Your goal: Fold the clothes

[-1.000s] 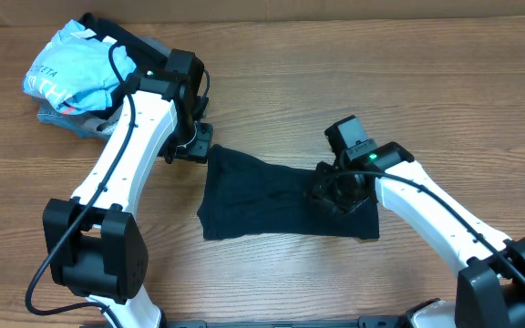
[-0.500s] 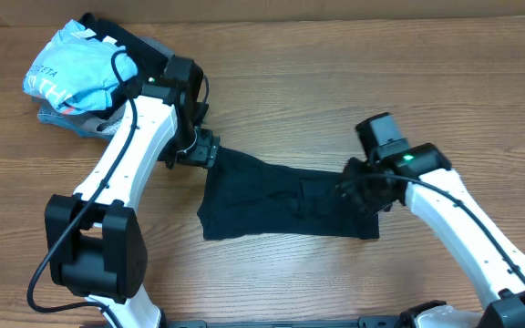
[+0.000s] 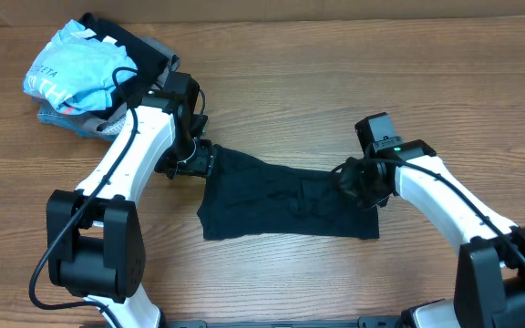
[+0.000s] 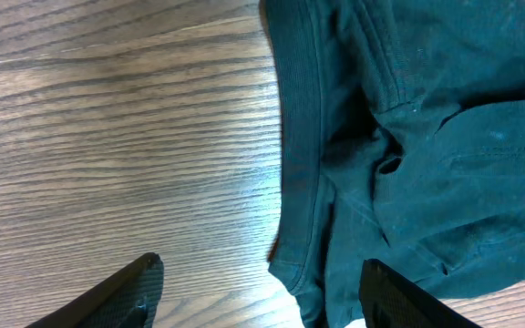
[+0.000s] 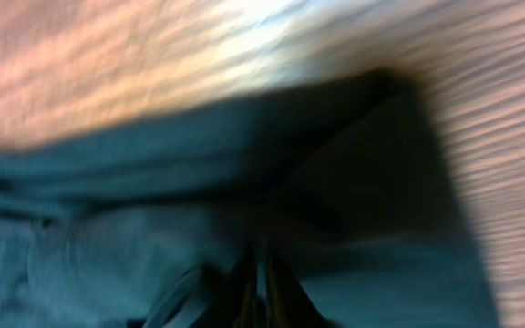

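Dark T-shirt [image 3: 272, 205] lies spread flat near the centre of the wooden table [image 3: 335, 82], long axis running 9 to 3 o'clock, wrinkled in the middle, upper edge sloping down toward 3 o'clock. Left gripper [image 3: 200, 162] sits at the shirt's 10 o'clock corner, just at the cloth edge. Wrist view: its two fingers [image 4: 130, 287] stand well apart, released, one over bare wood and the other over the fabric, with the ribbed edge of the shirt running between them; nothing is gripped. Seams and a loose fold of the shirt fill the 3 o'clock half of that view, wood grain the 9 o'clock half. Right gripper [image 3: 361, 182] is at the shirt's 3 o'clock end, down on the cloth close to the short edge. Its wrist view is blurred: jaws are clenched, tips together and pointing into the dark fabric, a ridge of cloth leading toward them; cannot tell whether any fabric is actually pinched between them. A straight edge of the shirt and bare wood show at 12 and 3 o'clock of that view. At 10 o'clock on the table, well apart from the T-shirt, a crumpled light-blue shirt [image 3: 71, 68] with white lettering rests on top of grey garments [image 3: 85, 126]; the left arm passes just beside this pile.
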Robot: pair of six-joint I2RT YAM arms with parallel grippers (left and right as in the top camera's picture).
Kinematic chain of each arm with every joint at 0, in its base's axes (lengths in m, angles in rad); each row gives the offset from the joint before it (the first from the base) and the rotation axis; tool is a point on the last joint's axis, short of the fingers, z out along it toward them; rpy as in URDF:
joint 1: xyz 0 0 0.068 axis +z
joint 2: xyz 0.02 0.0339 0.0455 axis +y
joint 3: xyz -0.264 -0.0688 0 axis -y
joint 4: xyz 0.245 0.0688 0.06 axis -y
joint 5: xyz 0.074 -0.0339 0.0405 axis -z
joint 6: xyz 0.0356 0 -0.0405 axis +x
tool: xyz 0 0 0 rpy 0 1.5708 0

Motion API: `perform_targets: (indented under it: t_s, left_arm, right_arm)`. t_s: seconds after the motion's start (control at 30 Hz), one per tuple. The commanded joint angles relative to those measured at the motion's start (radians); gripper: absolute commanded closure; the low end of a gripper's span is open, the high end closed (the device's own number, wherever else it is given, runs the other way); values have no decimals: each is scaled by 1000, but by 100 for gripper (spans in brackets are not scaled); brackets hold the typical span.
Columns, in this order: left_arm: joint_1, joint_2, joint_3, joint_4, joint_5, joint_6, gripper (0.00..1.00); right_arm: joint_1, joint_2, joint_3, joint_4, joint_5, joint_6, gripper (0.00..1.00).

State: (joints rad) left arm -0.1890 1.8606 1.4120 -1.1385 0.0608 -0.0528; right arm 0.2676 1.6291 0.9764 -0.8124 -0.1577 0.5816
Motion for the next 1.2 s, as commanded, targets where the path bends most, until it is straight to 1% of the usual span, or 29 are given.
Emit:
perform_targets:
  t_s: [0.0,0.03,0.1,0.23,0.33,0.4,0.47,0.53,0.63,0.73,0.8,0.97,1.03,1.1,1.17]
  left_arm:
    - [2,-15,-3,1,18,-3,29]
    - [2,-15,-3,0,18,-3,30]
    - [2,-15,-3,-1,17,-3,30]
    - [2,-15,-3,-2,16,-3,30]
    - [2,-15,-3,-3,10,-3,30]
    - [2,-15,-3,-7,10,-3,27]
    - [2,-15,-3,-8,10,-3,21]
    - [2,-15,-6,-2,19,-2,15]
    - [2,-15,-47,40,41,13,9]
    - [2,-12,-125,116,153,55,7]
    - [2,-8,-166,159,178,53,7]
    - [0,23,-241,263,204,53,6]
    - [-1,37,-254,294,229,53,8]
    - [-2,50,-264,321,261,52,11]
    - [-3,69,-271,344,281,49,19]
  right_arm:
    - [56,4,-4,-6,-234,-179,94]
    - [74,3,-4,-19,-283,-215,96]
    - [122,0,-3,-63,-357,-295,96]
    - [183,-46,2,-137,-287,-320,96]
    - [184,-112,9,-147,-148,-253,96]
    - [175,-168,13,-142,-31,-163,96]
    - [166,-219,13,-133,55,-64,96]
    - [154,-255,13,-121,79,-27,92]
    - [139,-270,13,-108,79,-25,91]
    - [129,-269,13,-113,78,11,91]
    - [129,-270,13,-112,78,23,91]
    - [129,-270,13,-110,78,26,91]
    - [129,-270,13,-108,78,26,91]
    - [129,-270,13,-108,78,26,91]
    - [129,-270,13,-108,78,26,91]
